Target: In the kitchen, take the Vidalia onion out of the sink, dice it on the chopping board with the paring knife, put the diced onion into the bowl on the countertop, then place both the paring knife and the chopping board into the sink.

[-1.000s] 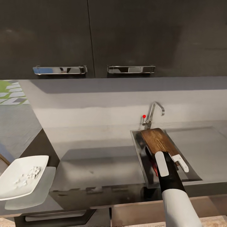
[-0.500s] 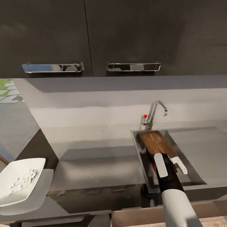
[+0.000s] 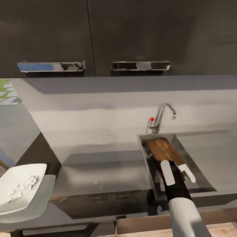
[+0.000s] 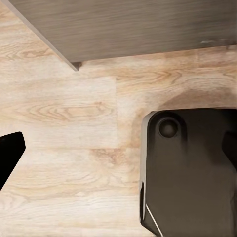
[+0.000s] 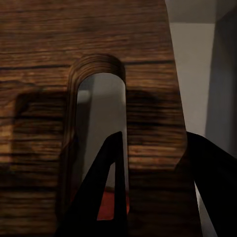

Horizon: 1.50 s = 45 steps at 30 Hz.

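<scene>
Sink (image 3: 194,177) is the landmark: a rectangular steel basin set into the grey countertop (image 3: 98,164), with dark wall cabinets (image 3: 131,33) and their two chrome handles above it. Left of the sink the countertop runs as a long matte slab toward the white bowl (image 3: 19,189), which sits well apart from the sink at the slab's far left end and holds small pale diced onion pieces (image 3: 24,186). At the sink's back rim stands the curved chrome faucet (image 3: 163,115), with a red dot just beside its base.

Over the sink's left part, the chopping board (image 3: 164,151) is held tilted, its far end pointing toward the faucet. The right gripper (image 3: 179,172) reaches down over the sink at the board's near end; in the right wrist view one dark finger (image 5: 101,192) passes through the board's slot handle (image 5: 98,128) and the other sits past the board's edge, so the pincer clasps the chopping board (image 5: 74,39). A sliver of red shows under that slot; what it belongs to cannot be told.

The left gripper's state cannot be told.
</scene>
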{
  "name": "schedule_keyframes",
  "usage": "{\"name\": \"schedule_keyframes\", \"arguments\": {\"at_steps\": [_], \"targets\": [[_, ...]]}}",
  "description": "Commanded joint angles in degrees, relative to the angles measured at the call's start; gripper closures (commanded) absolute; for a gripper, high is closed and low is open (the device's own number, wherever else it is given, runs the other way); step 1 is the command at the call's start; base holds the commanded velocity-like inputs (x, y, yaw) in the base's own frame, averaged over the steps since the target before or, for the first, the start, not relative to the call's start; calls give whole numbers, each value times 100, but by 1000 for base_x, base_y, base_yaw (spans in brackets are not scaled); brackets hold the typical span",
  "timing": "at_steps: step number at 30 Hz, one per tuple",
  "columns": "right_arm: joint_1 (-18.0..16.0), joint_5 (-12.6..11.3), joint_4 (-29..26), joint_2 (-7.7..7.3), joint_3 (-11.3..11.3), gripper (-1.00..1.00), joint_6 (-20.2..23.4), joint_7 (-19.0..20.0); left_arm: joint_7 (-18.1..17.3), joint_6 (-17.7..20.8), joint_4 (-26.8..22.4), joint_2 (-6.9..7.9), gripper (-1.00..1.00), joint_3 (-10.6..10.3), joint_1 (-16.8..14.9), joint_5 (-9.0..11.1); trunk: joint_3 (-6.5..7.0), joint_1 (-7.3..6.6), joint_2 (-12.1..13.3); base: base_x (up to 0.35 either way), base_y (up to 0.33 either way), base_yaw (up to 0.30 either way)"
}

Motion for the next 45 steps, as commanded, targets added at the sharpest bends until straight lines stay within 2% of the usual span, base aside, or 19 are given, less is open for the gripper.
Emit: {"name": "schedule_keyframes", "arguments": {"at_steps": [1, 31, 40, 41, 45], "targets": [[-5, 1, -11, 5, -11, 100, 45, -11, 19, -9, -12, 7, -100, -49, 1, 57, -19, 3, -12, 0, 0, 0], [-5, 1, -11, 5, -11, 100, 45, -11, 19, -8, -12, 7, -100, -49, 1, 56, -294, 3, -12, 0, 0, 0], [-5, 1, -11, 5, -11, 100, 45, -11, 19, -9, -10, 7, -100, -49, 1, 54, -309, 3, -12, 0, 0, 0], [-5, 1, -11, 5, -11, -100, 45, -11, 19, -8, -11, 7, -100, -49, 1, 54, -309, 3, -12, 0, 0, 0], [-5, -6, -11, 5, -11, -100, 45, -11, 19, -9, -11, 7, -100, -49, 1, 57, -310, 3, -12, 0, 0, 0]]}}
